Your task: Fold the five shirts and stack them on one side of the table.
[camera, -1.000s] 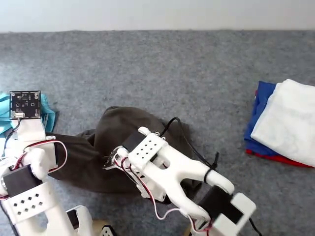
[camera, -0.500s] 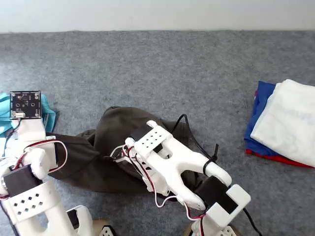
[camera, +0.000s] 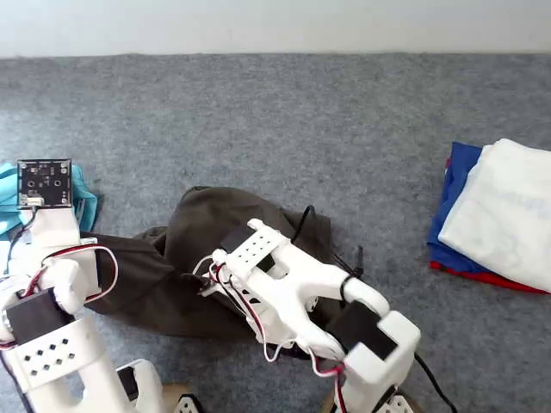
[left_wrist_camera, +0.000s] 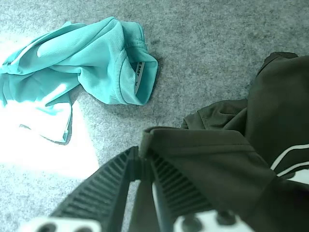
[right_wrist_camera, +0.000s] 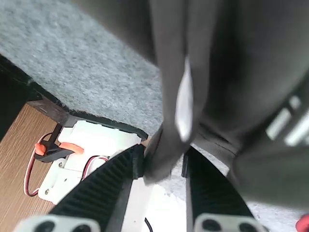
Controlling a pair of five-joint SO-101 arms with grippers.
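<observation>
While the dark brown crumpled shirt (camera: 198,232) lay heaped on the grey felt-covered table (camera: 301,112), toward its near left part, only the left arm had hold of it. The left gripper (left_wrist_camera: 143,157) was clamped on a folded edge of the cloth, on the side facing the rumpled teal mesh shirt (left_wrist_camera: 82,63), which lay apart at the table's left edge. The right gripper (right_wrist_camera: 163,162) was still part open around a fold of the same dark shirt, near the table's front edge. Well apart at the right edge sat a stack: a white folded shirt (camera: 508,211) on top, a blue shirt (camera: 456,189) under it, and a red shirt (camera: 482,275) at the bottom.
</observation>
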